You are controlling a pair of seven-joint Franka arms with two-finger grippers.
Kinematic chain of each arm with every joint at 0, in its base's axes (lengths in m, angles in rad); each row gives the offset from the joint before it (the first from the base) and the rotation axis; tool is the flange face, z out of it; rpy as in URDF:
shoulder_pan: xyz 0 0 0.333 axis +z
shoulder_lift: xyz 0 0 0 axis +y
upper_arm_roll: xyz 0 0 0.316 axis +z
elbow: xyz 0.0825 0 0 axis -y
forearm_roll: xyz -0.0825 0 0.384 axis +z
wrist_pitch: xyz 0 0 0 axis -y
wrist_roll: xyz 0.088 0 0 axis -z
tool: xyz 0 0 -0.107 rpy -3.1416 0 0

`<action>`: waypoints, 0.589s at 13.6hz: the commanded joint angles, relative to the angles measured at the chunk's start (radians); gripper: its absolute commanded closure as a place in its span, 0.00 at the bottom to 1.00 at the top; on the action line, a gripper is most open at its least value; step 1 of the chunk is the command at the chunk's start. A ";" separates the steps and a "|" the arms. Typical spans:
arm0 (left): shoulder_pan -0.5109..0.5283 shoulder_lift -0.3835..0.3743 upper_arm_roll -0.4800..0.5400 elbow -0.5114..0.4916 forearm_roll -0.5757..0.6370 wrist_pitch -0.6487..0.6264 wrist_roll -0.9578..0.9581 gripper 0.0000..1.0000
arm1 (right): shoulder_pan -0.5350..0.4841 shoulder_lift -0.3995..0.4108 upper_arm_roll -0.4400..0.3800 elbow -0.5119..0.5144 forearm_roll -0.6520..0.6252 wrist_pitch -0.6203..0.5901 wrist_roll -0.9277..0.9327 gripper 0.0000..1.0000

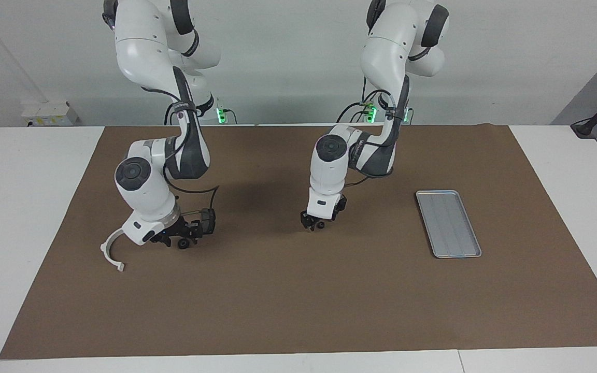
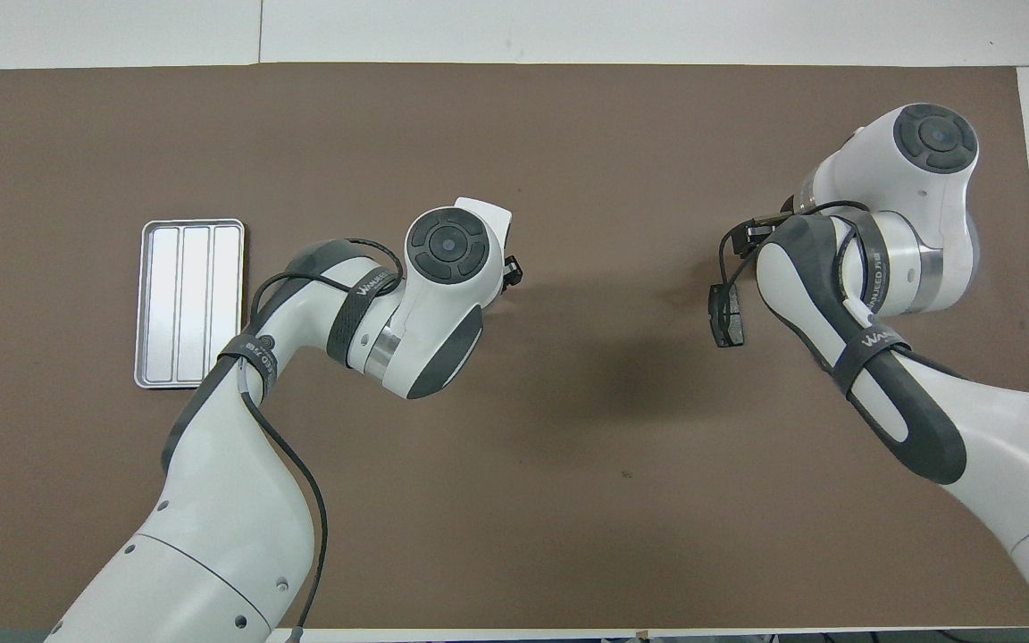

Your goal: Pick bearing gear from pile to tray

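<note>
A small black round bearing gear (image 1: 320, 226) lies on the brown mat mid-table. My left gripper (image 1: 321, 221) is down on the mat right over it; whether it grips the gear does not show. Overhead, only a black tip of the left gripper (image 2: 510, 271) shows past the wrist. The pile lies toward the right arm's end: a white semicircular bracket (image 1: 111, 252) and a dark brake-pad plate (image 1: 206, 220) (image 2: 726, 314). My right gripper (image 1: 176, 239) hangs low between them, hidden overhead by its own arm. The silver tray (image 1: 449, 224) (image 2: 191, 304) is empty.
The brown mat (image 1: 298, 300) covers most of the white table. A black cable loops from the right wrist down beside the brake-pad plate. The tray sits toward the left arm's end, well apart from both grippers.
</note>
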 commanded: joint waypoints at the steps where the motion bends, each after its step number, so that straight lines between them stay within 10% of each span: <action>1: -0.014 0.009 0.011 0.003 0.025 0.012 -0.025 0.35 | -0.004 -0.029 0.004 -0.043 0.014 0.026 -0.024 0.22; 8: -0.012 0.009 0.011 -0.003 0.026 0.020 -0.026 0.49 | -0.007 -0.018 0.003 -0.051 0.014 0.029 -0.040 0.22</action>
